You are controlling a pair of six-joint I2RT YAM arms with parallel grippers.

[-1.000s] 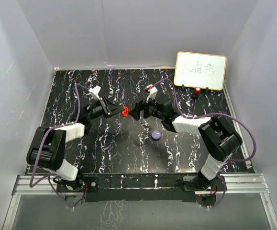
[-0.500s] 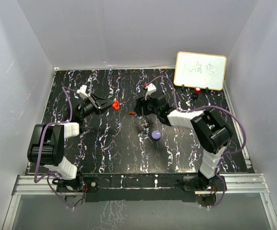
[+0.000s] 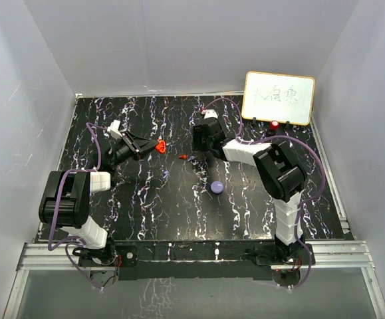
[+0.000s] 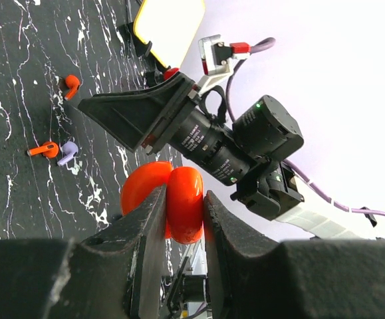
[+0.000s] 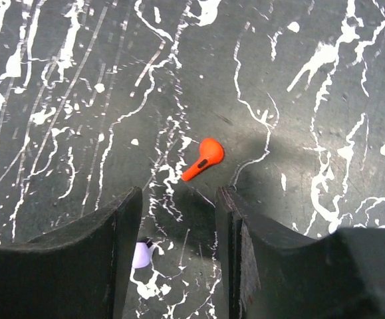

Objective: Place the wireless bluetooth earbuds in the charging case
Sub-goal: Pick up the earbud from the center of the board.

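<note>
Left fingers [image 3: 150, 145]: I have them clamped on the red charging case [image 4: 179, 199], one finger against each side. The case is held off the table [image 3: 145, 212], over its left half and toward the far edge. Two rounded red halves show side by side between my fingers.

Red earbud [image 5: 203, 158]: it lies flat on the table, right of the case, in the middle of the far half. Nothing touches it.

Purple earbud [image 4: 68, 153]: it lies just beside the red earbud. My right wrist view shows only a sliver of it at the inner edge of one finger.

Second red earbud [image 4: 69, 83]: it is seen from my left wrist and lies apart from that pair, on the whiteboard's side.

Purple case [image 3: 217, 187]: it rests near the middle of the table, toward the near edge from the earbud pair.

Right fingers [image 3: 193, 154]: I have them pointed down at the table and standing apart, with nothing between them. The red earbud lies just past the fingertips, in line with the gap.

Whiteboard [image 3: 278, 98]: it stands at the far right corner.
</note>
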